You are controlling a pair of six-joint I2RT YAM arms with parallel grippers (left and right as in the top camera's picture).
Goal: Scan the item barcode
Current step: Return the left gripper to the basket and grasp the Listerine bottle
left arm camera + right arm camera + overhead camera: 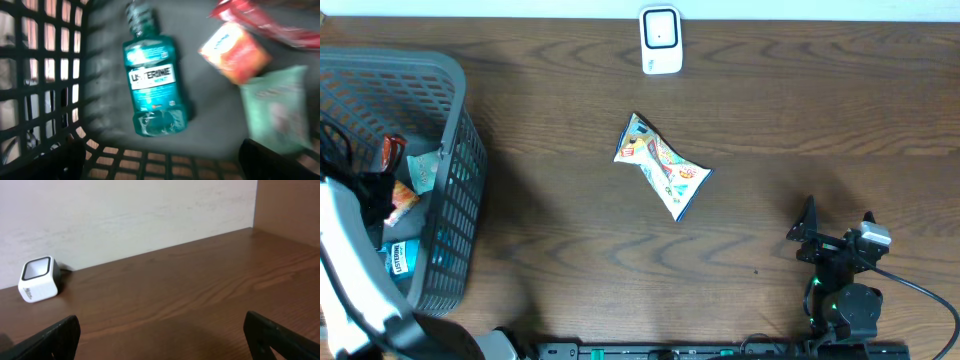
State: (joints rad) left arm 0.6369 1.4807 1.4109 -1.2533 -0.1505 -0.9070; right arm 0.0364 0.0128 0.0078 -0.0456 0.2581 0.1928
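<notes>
A white barcode scanner stands at the table's far edge and shows small at the left in the right wrist view. A colourful snack packet lies mid-table. My left gripper hangs open inside the grey basket, well above a teal Listerine bottle lying flat, with nothing between its fingers. Beside the bottle lie an orange packet, a green packet and a red packet. My right gripper rests open at the near right, facing the scanner, empty.
The basket's lattice wall stands close to the left gripper's right side and near side. A pale wall runs behind the table's far edge. Bare wood lies between the snack packet and the right arm.
</notes>
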